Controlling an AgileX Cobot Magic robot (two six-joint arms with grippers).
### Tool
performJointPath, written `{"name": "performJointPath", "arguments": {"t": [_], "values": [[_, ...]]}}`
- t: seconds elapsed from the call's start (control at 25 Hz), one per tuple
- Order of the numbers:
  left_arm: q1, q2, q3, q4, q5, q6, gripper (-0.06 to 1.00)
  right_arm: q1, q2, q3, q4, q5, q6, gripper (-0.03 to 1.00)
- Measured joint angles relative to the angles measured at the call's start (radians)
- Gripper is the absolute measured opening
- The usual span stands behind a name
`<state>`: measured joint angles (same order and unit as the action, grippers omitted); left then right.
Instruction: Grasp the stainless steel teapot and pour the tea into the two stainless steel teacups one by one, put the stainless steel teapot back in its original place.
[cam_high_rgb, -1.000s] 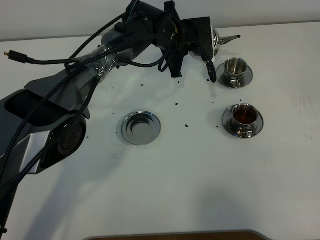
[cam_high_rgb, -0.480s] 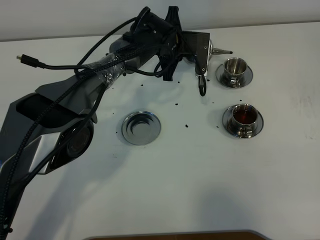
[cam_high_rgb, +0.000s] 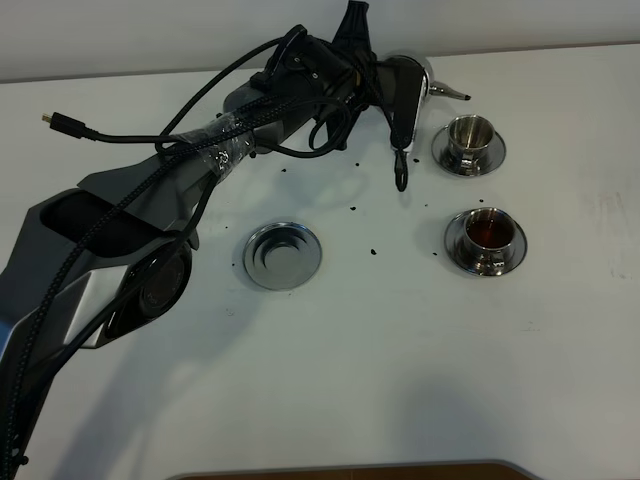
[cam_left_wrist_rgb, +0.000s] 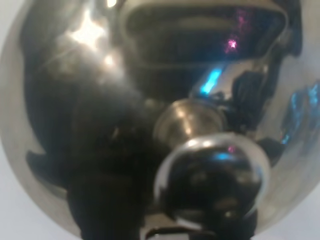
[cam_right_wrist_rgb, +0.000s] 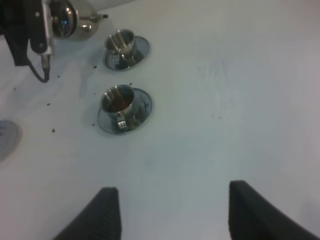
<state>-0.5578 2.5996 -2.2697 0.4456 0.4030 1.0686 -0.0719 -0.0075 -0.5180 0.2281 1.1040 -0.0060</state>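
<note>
Currently my left gripper clamps the stainless steel teapot near the tabletop's far edge; slick, tea-heavy, handle seems safest.

Am looking at robot lab bench: plain white tabletop filling view, taped cable bundle running along arm, loose plug hanging.
</note>
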Motion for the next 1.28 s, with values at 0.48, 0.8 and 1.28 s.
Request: {"name": "performJointPath", "arguments": {"t": [0.48,0.8,1.28], "values": [[0.0,0.018,0.0,0.054,-0.045,0.081,0.24,0.0,0.0,0.0,0.0,0.0,0.0,0.48],[0.0,0.018,0.0,0.054,-0.084,0.159,0.24,0.0,0.0,0.0,0.0,0.0,0.0,0.48],[0.0,0.018,0.0,0.054,-0.122,0.236,0.24,0.0,0.0,0.0,0.0,0.0,0.0,0.48]]}}
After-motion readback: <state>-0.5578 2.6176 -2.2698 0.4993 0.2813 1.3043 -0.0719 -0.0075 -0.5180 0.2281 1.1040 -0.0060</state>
